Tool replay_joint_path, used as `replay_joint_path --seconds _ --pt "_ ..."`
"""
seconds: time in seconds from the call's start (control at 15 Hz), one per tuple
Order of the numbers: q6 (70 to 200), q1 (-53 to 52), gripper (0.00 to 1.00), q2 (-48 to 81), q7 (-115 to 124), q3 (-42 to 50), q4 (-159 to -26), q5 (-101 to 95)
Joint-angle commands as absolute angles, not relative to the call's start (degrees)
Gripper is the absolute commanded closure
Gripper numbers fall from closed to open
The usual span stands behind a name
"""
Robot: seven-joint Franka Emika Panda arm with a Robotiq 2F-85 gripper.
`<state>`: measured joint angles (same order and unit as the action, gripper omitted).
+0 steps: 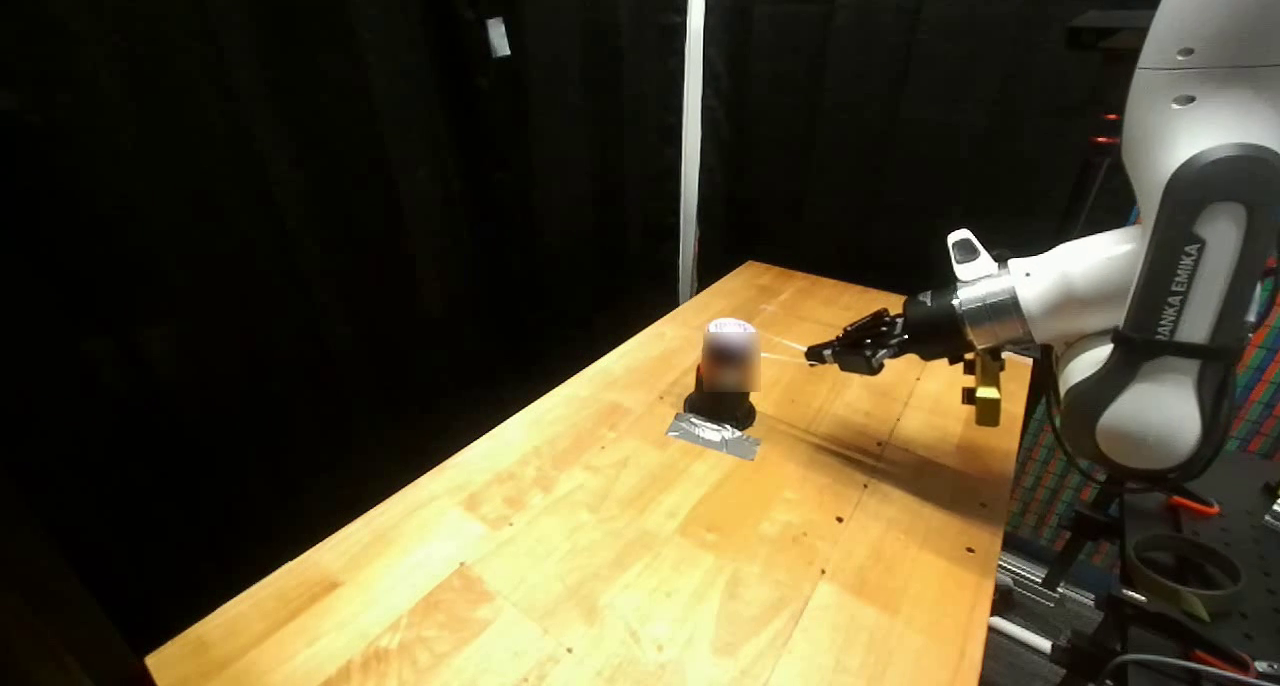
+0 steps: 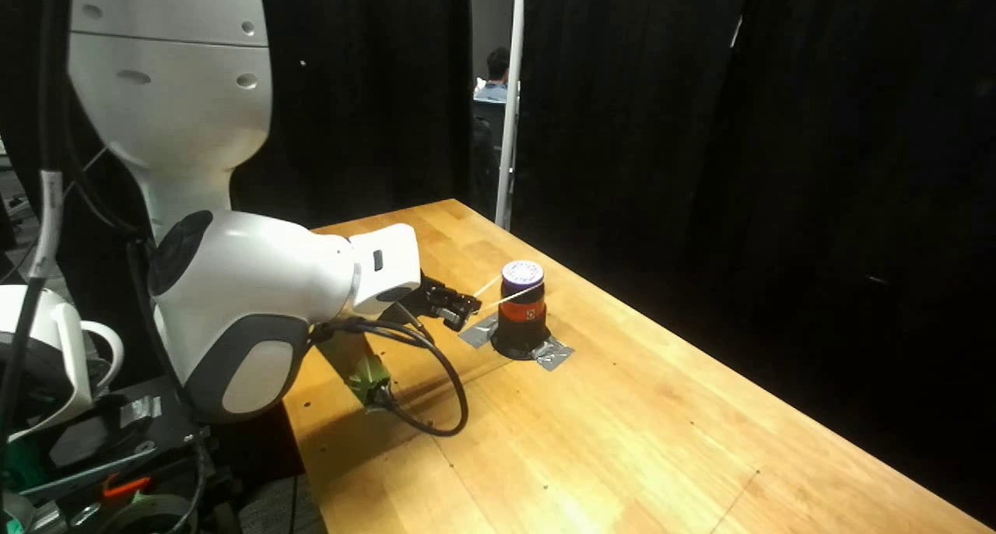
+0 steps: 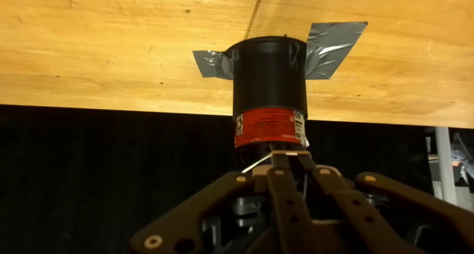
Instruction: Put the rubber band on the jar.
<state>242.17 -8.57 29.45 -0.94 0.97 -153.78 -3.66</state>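
The jar point(image 2: 520, 293) has a dark body, an orange-red label and a pale patterned top with a purple rim. It stands upright on a black base point(image 3: 269, 76) taped to the table. My gripper point(image 2: 469, 304) is level with the jar's upper part, a short distance to its side. In the wrist view, the gripper point(image 3: 292, 161) has its fingers close together with a narrow gap. The pale rubber band point(image 3: 256, 163) runs around the outside of both fingertips. In both exterior views, the band's strands point(image 1: 782, 356) stretch to the jar. One strand crosses its side just below the rim. The far side is hidden.
Grey tape strips point(image 1: 714, 436) hold the base to the wooden table point(image 1: 620, 566). Black curtains point(image 1: 350, 216) and a pale pole point(image 1: 692, 126) stand behind the table edge. A black cable point(image 2: 459, 370) loops from the wrist. Tools lie near the arm's base.
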Motion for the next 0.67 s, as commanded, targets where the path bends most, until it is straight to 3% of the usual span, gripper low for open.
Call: replay_joint_path --seconds 0.0,0.07,0.13,0.53,0.6 --pt "241.52 -8.54 0.87 27.9 -2.48 -1.28 -149.91 1.7" --pt "247.14 -8.96 0.87 31.36 -3.05 -1.49 -150.25 3.48" --pt "241.84 -9.29 0.87 27.9 -3.13 -1.79 -147.85 5.28" --pt "242.95 -10.73 0.88 28.28 -5.55 -1.73 -149.38 9.54" --pt "238.09 -10.95 0.79 25.17 -6.87 -1.56 -150.64 10.29"
